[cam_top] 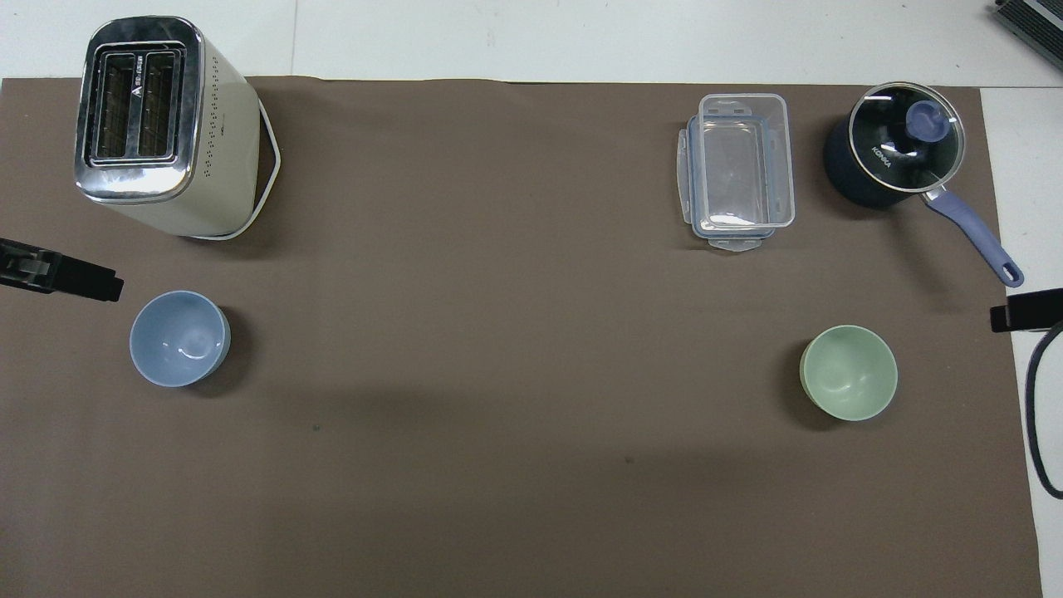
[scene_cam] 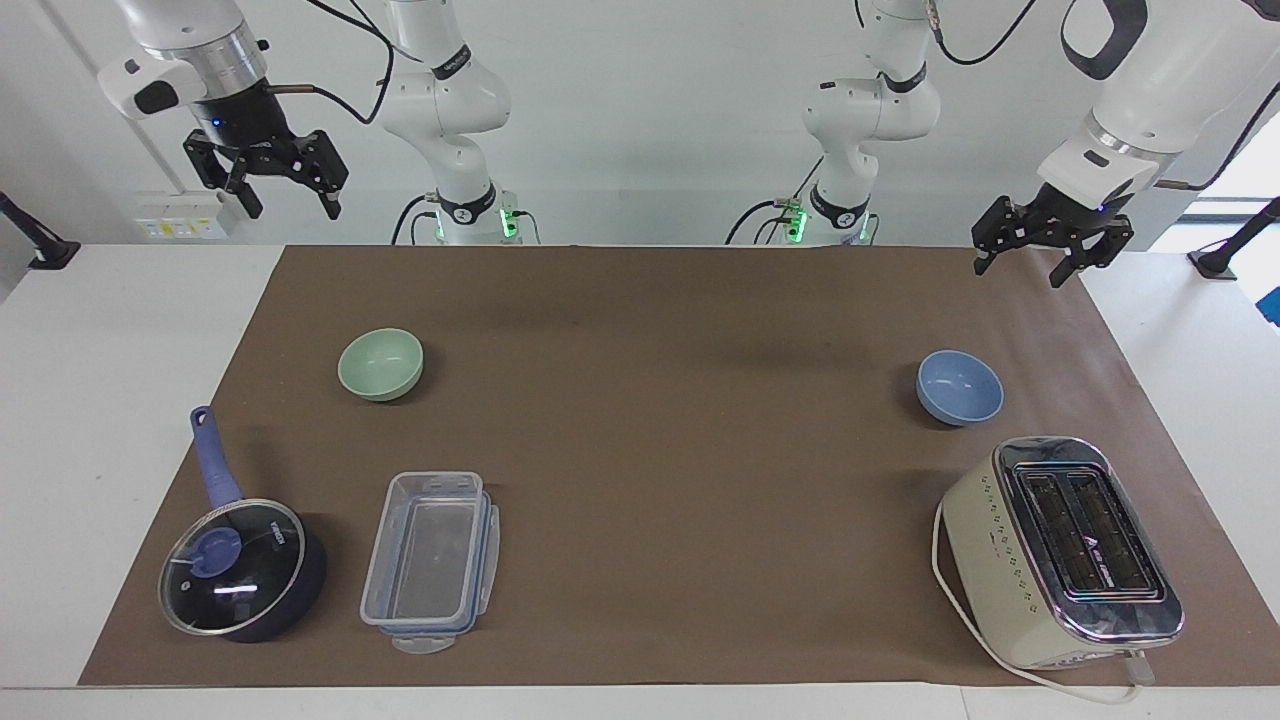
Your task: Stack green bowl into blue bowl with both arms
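Note:
The pale green bowl (scene_cam: 380, 365) (cam_top: 848, 372) sits upright on the brown mat toward the right arm's end of the table. The blue bowl (scene_cam: 960, 387) (cam_top: 179, 338) sits upright toward the left arm's end, about as near to the robots. Both are empty. My left gripper (scene_cam: 1020, 272) hangs open and empty high over the left arm's end of the mat, apart from the blue bowl. One of its fingers (cam_top: 75, 281) shows at the overhead view's edge. My right gripper (scene_cam: 292, 211) waits open and empty, high above the right arm's end of the table.
A cream toaster (scene_cam: 1060, 550) (cam_top: 158, 124) stands farther from the robots than the blue bowl. A clear lidded container (scene_cam: 430, 560) (cam_top: 739, 170) and a lidded dark saucepan (scene_cam: 240, 570) (cam_top: 893, 154) with a blue handle lie farther out than the green bowl.

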Robot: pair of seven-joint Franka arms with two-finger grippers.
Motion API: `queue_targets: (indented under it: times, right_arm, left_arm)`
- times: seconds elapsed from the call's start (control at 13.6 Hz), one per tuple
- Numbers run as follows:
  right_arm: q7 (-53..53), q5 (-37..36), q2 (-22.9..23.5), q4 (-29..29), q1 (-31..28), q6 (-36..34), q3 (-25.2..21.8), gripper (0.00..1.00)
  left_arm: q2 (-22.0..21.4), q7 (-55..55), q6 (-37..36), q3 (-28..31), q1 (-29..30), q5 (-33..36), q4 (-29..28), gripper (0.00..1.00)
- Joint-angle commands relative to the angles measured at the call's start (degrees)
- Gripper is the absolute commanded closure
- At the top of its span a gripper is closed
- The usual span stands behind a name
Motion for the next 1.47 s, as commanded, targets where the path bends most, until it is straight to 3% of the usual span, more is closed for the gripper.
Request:
queue_targets:
  times: [0.0, 0.44, 0.88, 1.25, 1.4]
  right_arm:
    - [-1.6, 0.5, -0.6, -0.5, -0.3, -0.1, 0.1, 0.00]
    - [-1.5, 0.5, -0.6, -0.5, -0.3, -0.1, 0.1, 0.00]
    - [-1.5, 0.5, -0.6, -0.5, -0.3, -0.1, 0.1, 0.00]
    - [-1.5, 0.5, -0.6, -0.5, -0.3, -0.1, 0.1, 0.00]
    - [-1.5, 0.5, -0.6, -0.5, -0.3, -0.1, 0.1, 0.00]
  left_arm:
    - [-1.9, 1.1, 2.4, -0.1, 1.9, -1.1, -3.9, 0.00]
    - [-3.0, 7.1, 9.6, -0.1, 7.2, -1.2, -12.2, 0.00]
    - [-2.9, 8.1, 23.6, -0.2, 9.9, -1.3, -24.0, 0.00]
    - [2.0, 8.6, 28.3, -0.2, 12.8, -2.4, -26.7, 0.00]
    - [2.8, 8.6, 32.0, -0.2, 13.0, -2.8, -28.8, 0.11]
